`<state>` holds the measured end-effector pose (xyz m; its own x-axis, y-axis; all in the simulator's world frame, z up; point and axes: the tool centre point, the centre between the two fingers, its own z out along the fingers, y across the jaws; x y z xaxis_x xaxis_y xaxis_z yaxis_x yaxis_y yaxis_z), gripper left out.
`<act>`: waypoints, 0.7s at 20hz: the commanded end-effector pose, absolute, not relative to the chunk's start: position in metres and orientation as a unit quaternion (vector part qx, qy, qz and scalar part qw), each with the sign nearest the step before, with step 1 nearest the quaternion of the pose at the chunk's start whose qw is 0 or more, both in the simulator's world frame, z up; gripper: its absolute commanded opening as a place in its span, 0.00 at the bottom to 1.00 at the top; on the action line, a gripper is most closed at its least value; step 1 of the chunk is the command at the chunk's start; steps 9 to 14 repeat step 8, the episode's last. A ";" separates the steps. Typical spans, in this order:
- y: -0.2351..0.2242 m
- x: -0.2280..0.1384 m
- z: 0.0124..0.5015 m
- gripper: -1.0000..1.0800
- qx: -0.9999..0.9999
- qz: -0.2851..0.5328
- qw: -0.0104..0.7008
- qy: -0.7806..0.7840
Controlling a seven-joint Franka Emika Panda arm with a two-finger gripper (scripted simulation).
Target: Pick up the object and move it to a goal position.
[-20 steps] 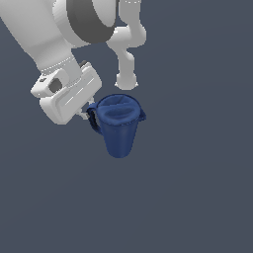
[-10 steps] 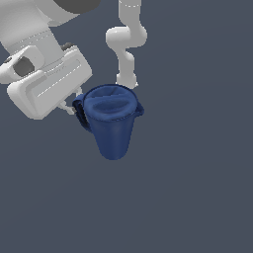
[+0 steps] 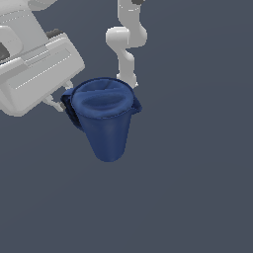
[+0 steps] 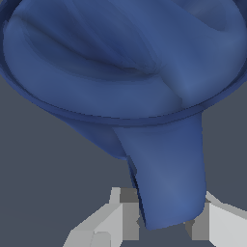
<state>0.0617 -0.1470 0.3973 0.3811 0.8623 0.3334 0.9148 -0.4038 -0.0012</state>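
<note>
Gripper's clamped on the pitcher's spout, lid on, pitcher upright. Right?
Not the spout. The gripper is closed on the pitcher's side loop handle; the wrist view shows a finger on each side of it. The spout is on the opposite side, free, in the exterior view. Lid on and upright hold.

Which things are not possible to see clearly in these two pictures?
- End effector: exterior view, the pitcher's handle and body hide the fingertips.
- Pitcher: wrist view, the picture edges cut off the lid and the spout is not seen.
- Handle: exterior view, small and dark at the left of the pitcher's body.
- Goal position: no mark in either view.
</note>
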 end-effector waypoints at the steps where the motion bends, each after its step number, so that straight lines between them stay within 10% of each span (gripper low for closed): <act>1: -0.148 0.065 0.403 0.00 -0.826 -0.142 0.092 -0.538; 14: -0.150 0.068 0.407 0.00 -0.826 -0.141 0.092 -0.538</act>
